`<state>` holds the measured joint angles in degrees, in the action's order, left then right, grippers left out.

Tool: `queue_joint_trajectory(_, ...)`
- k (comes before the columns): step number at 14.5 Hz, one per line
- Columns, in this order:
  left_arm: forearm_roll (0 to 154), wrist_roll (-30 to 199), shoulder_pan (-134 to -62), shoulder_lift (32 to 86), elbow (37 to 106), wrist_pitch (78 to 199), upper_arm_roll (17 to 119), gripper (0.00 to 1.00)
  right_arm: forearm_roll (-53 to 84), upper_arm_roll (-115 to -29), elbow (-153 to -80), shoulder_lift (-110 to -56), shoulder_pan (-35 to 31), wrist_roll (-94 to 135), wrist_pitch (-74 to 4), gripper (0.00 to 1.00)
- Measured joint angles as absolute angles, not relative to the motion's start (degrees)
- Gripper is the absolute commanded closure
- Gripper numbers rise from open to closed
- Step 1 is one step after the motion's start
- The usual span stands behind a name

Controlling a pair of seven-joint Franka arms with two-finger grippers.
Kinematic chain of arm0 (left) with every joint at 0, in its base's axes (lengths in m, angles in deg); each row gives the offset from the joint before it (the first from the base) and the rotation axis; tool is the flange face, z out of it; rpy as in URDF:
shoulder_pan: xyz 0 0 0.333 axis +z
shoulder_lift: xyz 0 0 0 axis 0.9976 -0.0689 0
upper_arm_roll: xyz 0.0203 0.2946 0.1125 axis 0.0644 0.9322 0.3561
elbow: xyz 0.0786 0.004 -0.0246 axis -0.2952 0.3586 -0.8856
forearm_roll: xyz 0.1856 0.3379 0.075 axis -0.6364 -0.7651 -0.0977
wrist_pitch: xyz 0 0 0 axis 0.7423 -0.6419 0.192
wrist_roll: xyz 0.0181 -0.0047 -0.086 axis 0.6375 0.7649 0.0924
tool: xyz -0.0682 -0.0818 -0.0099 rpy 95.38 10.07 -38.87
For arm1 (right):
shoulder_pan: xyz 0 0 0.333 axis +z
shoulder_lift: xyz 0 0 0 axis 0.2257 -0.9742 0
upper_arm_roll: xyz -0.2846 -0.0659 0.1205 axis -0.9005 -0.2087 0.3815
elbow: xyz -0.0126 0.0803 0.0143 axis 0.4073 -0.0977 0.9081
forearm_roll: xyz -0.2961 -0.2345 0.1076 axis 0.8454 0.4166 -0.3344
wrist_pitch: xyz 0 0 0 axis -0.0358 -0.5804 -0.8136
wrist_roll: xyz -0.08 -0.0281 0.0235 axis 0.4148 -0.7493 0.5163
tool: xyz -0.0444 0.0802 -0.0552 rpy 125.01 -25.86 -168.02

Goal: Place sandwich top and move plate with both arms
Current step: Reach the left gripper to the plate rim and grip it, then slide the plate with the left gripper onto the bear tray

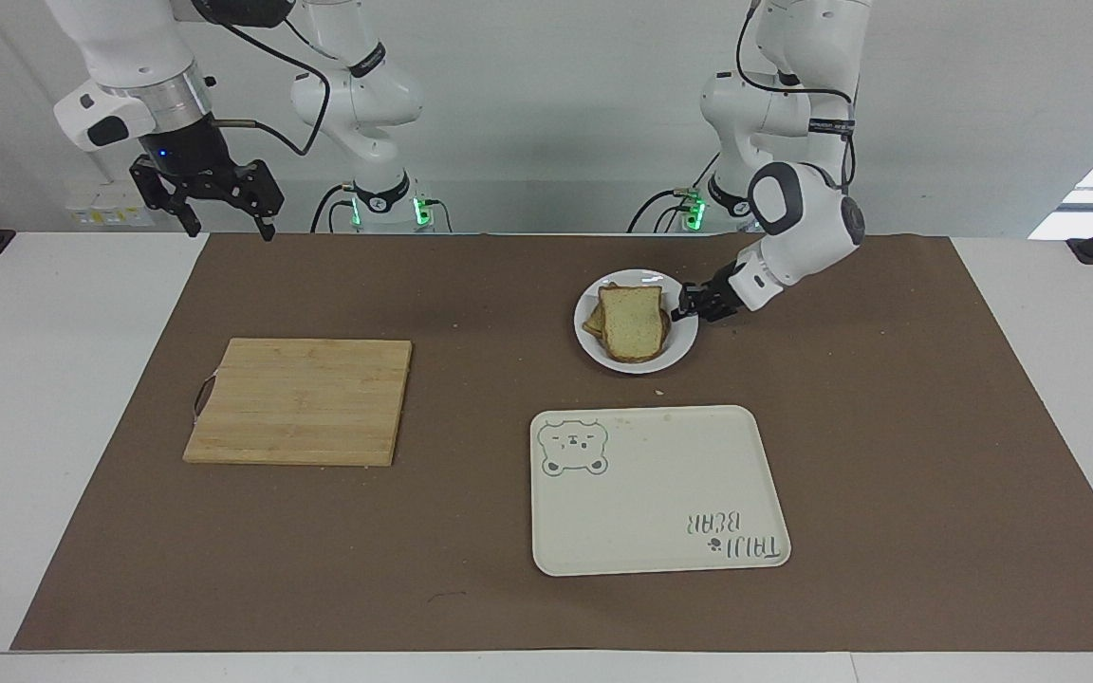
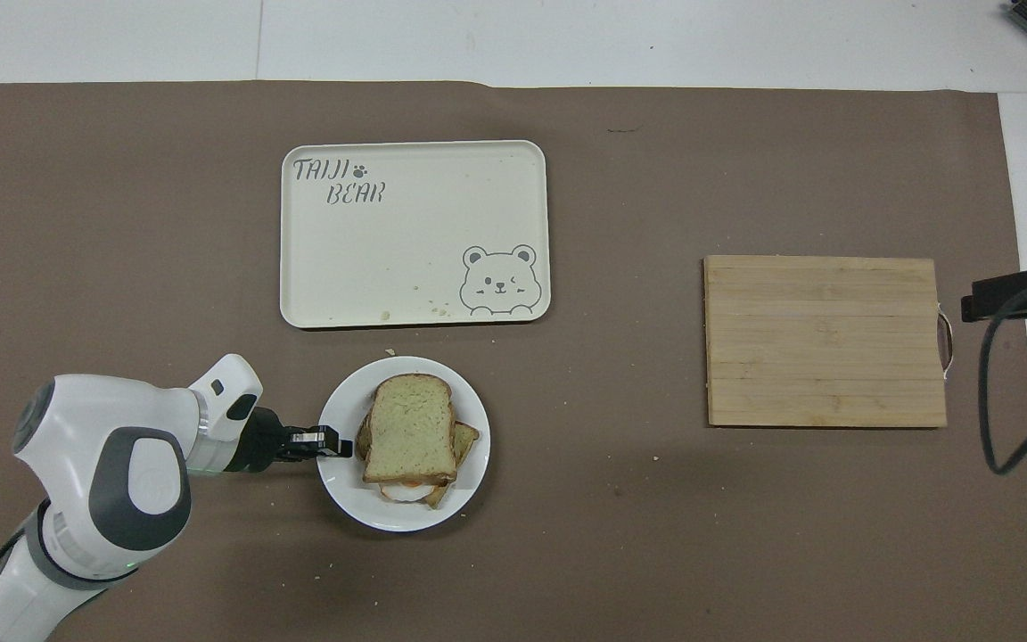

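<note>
The sandwich top [image 1: 632, 323] lies on top of the stacked sandwich on the small white plate [image 1: 637, 365]. In the overhead view the sandwich top [image 2: 409, 426] covers a lower slice, with a bit of egg showing at its nearer edge. My left gripper [image 1: 689, 304] is shut on the plate's rim at the left arm's end of the plate [image 2: 402, 519], low at the table; it also shows in the overhead view [image 2: 331, 441]. My right gripper [image 1: 224, 213] waits open and empty, raised over the table edge at the right arm's end.
The cream bear tray [image 1: 656, 489] lies just farther from the robots than the plate; it also shows in the overhead view [image 2: 415, 232]. A wooden cutting board [image 1: 300, 400] lies toward the right arm's end. Crumbs dot the brown mat.
</note>
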<state>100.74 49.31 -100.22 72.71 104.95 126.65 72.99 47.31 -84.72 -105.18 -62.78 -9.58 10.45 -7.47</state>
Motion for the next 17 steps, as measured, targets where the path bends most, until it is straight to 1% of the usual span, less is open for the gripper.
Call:
queue_joint_trajectory(3, 103.45, 47.48, -96.15, 69.06, 98.42, 122.39, 73.14, 1.0, 47.31, -84.71, -105.18, -62.78, -9.56, 10.45, -7.46, 0.0)
queue_joint_trajectory(6, 106.44, 47.42, -93.9, 63.77, 89.2, 119.5, 73.16, 1.0, 47.3, -84.71, -105.18, -62.78, -9.56, 10.45, -7.47, 0.0)
queue_joint_trajectory(8, 108.03, 47.41, -92.96, 60.77, 84.35, 118.67, 73.19, 1.0, 47.3, -84.71, -105.18, -62.78, -9.56, 10.45, -7.46, 0.0)
queue_joint_trajectory(10, 109.82, 47.39, -92.62, 57.93, 79.9, 118.69, 73.19, 1.0, 47.3, -84.71, -105.18, -62.78, -9.56, 10.45, -7.47, 0.0)
queue_joint_trajectory(13, 110.44, 47.38, -92.68, 51.28, 72.78, 119.87, 72.8, 1.0, 47.3, -84.71, -105.18, -62.78, -9.56, 10.45, -7.46, 0.0)
queue_joint_trajectory(17, 110.45, 45.71, -92.96, 43.16, 66.32, 122.52, 72.55, 1.0, 47.3, -84.71, -105.18, -62.78, -9.56, 10.45, -7.46, 0.0)
